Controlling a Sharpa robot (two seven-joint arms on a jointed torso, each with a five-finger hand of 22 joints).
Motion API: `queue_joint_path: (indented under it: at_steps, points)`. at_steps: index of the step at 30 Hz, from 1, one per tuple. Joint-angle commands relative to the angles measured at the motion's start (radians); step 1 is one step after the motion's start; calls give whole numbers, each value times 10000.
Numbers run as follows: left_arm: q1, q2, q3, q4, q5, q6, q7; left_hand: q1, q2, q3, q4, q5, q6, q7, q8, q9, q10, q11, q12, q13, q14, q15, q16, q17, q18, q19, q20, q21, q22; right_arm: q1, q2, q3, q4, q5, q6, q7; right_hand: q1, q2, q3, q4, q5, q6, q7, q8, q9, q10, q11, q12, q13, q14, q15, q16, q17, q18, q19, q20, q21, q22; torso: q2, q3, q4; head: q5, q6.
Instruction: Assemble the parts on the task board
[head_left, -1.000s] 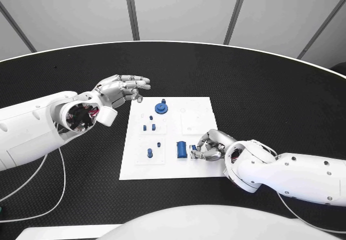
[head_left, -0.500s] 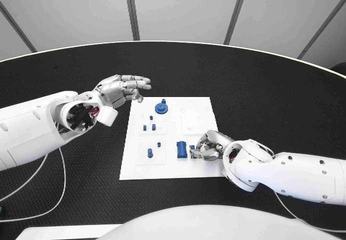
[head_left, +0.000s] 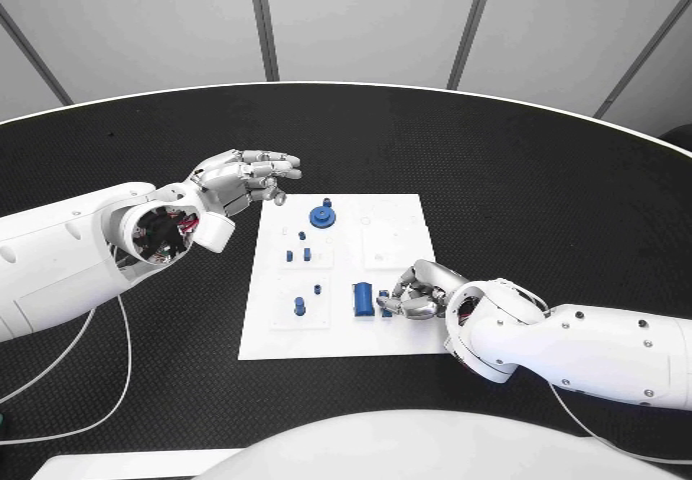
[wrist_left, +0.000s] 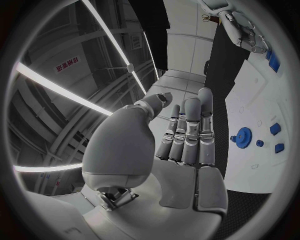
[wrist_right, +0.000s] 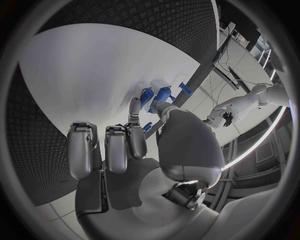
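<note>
Your right hand (head_left: 415, 293) rests low on the near right part of the board (head_left: 397, 215), fingers curled in beside the blue block (head_left: 364, 298). A small blue piece (head_left: 384, 297) sits at its fingertips; whether it is pinched or merely touched you cannot tell from the head view. Your left hand (head_left: 245, 177) hovers over the black worktop (head_left: 548, 190) just off the board's far left corner, fingers apart and loosely curved, holding nothing.

On the board, a blue gear (head_left: 323, 215) stands near the far edge, small pegs (head_left: 300, 252) dot the left column, and another peg (head_left: 299, 305) stands nearer you.

The risk lies at the right fingertips. The small piece is crowded against the block, so a sideways push could tip it or nudge the block out of place. A loose grip could drop the piece onto the board, where it might roll.

The right wrist view shows blue parts (wrist_right: 155, 96) close at the fingertips (wrist_right: 135, 106), contact the head view hides behind the knuckles. The left wrist view shows the left palm (wrist_left: 181, 145) bare, with the gear (wrist_left: 242, 135) well apart from it.
</note>
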Motion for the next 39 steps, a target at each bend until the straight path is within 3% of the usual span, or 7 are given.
queue_joint_path:
  at_steps: [1,9,20,27,39]
  points:
    - [0,-2,0,1,0,0,-1,42,63,-24,41,27,-67,5,-64,11,-68,6,31,11,-102,1,69,-12,154,10,87,-32,-11,0,-17,0,13,0,-28,2,-199,33,-142,0,-62,-2,79,56,-1,455,-28,-17,1772,951,-66,26,2224,-76,840,-42,9,2271,-2,2,-1,-15,0]
    - [0,-33,0,11,0,-7,1,43,77,-19,48,29,-66,5,-64,13,-69,6,34,12,-102,1,70,-13,154,11,88,-33,-12,0,-363,-4,363,-1,-171,203,9,66,-171,-92,-10,-31,50,66,4,449,-49,-35,1767,951,-80,27,2227,-76,841,-49,12,2276,1,6,-9,-24,0]
    - [0,-45,0,1,0,-4,5,43,77,-19,48,29,-66,5,-64,13,-69,6,34,12,-102,1,70,-13,154,11,88,-33,-12,-1,-905,-13,868,-1,104,586,561,-25,-230,-207,-124,-67,29,92,10,450,-69,-36,1775,959,-98,46,2262,-83,851,-66,38,2296,-9,13,-27,-28,0]
    - [0,-38,0,-2,0,0,5,43,77,-19,48,29,-66,5,-64,13,-69,6,34,12,-102,1,70,-13,154,11,88,-33,-12,-2,-952,-17,845,-1,272,626,786,-40,-230,-251,-179,-69,18,100,6,460,-77,-11,1791,962,-105,56,2280,-89,859,-72,62,2311,4,1,10,-67,0]
    - [0,-47,0,-1,-1,-9,3,43,77,-19,48,29,-66,5,-64,13,-69,6,34,12,-102,1,70,-13,154,11,88,-33,-12,-4,-723,-19,582,-1,441,643,1113,3,-176,-312,-247,-62,-1,115,-2,482,-93,43,1825,965,-117,62,2291,-94,865,-81,78,2324,5,6,6,-54,0]
